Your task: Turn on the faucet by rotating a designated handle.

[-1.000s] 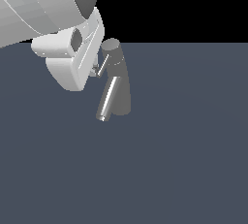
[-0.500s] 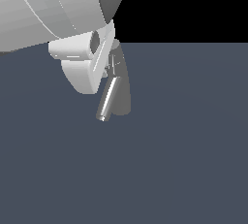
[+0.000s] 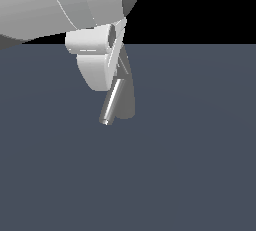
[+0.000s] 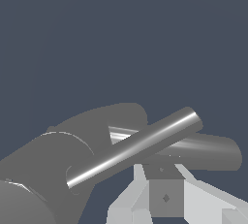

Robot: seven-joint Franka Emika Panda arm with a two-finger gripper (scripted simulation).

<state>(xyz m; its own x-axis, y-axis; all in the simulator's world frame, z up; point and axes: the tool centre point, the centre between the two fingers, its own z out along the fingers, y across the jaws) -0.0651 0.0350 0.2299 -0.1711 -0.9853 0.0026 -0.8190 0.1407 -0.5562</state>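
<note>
The faucet [image 3: 129,95] is a dark grey tapered post, with its shiny slanted spout [image 3: 111,102] pointing down to the exterior view's left. My white gripper [image 3: 121,69] hangs against the faucet's top and covers its cap, so the handle is mostly hidden in the exterior view. In the wrist view the faucet body [image 4: 53,169] lies close by. The slim bright handle [image 4: 140,145] crosses just beyond my gripper [image 4: 162,170], in front of the thicker spout [image 4: 208,152]. The fingers look pressed together with nothing between them, their tips at or almost at the handle.
A flat dark grey floor [image 3: 190,165] stretches all around the faucet. My arm's bulky white links [image 3: 60,5] fill the upper part of the exterior view's left, above the faucet.
My arm and hand have moved toward the exterior view's right and now overlap the faucet's top. The spout looks unchanged.
</note>
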